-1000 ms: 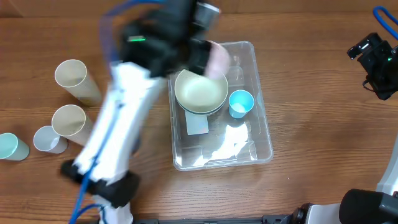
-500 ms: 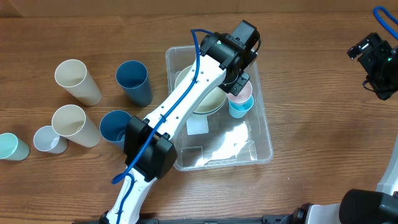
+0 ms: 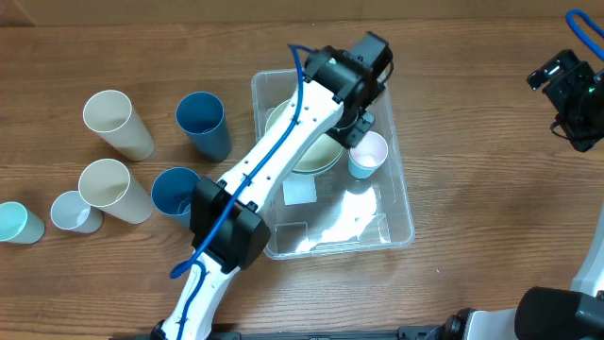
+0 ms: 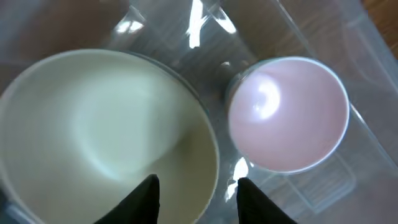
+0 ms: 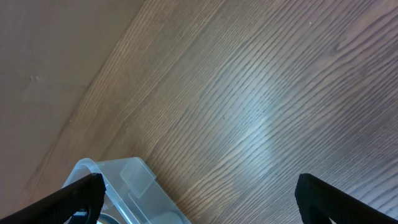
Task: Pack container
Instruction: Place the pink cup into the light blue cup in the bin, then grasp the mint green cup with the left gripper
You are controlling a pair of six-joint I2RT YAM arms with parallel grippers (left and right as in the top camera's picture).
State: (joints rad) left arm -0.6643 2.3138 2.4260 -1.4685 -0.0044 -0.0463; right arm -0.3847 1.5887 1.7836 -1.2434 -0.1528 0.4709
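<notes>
Overhead, six loose cups are standing left of the container (image 3: 398,215): one pale teal cup (image 3: 11,223), one small white cup (image 3: 70,212), two cream cups (image 3: 109,115), two dark blue cups (image 3: 202,121). The left gripper (image 3: 360,123), nearer them, is hovering open and empty over the container, which is lying long axis near-to-far, holding two nested bowls and one pink cup (image 4: 286,112) inside a light blue cup (image 3: 357,171). The right gripper (image 5: 199,186) is waiting far right, wide open, empty

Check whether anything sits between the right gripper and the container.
Nothing visible does: only bare wooden table lies between the open right gripper and the container.
</notes>
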